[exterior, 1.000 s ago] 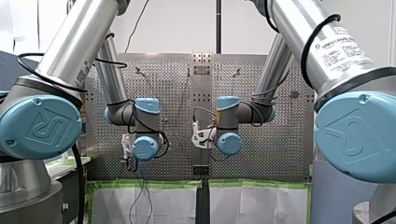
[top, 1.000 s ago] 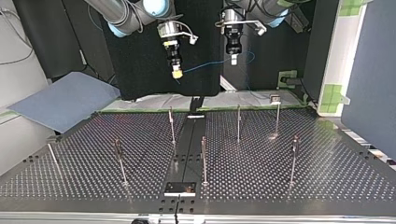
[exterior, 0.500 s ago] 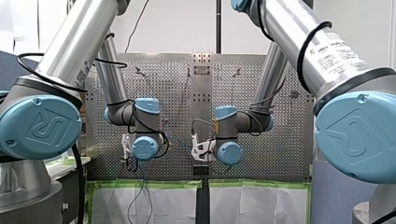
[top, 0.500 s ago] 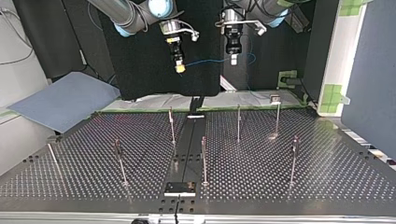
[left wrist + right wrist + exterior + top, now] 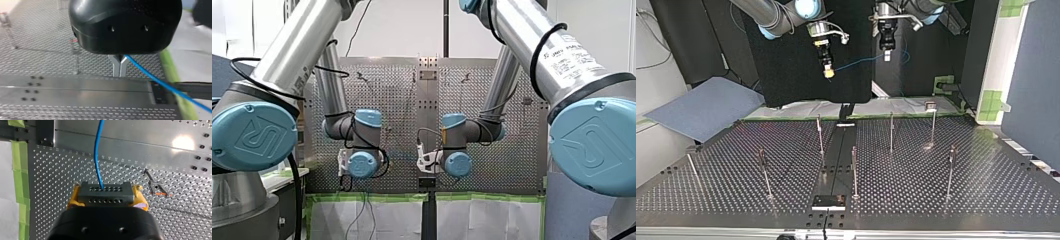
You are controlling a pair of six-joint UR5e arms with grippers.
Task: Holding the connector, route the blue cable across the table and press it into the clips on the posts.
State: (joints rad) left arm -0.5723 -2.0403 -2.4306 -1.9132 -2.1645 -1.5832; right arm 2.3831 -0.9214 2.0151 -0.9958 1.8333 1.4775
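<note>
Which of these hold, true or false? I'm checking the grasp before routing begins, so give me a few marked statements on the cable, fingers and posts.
My right fingers grip the connector. True.
The blue cable sits in a post's clip. False: it hangs in the air between the arms; the posts are bare.
My left fingers are shut on the blue cable. True.
The connector is red. False: it is grey.
</note>
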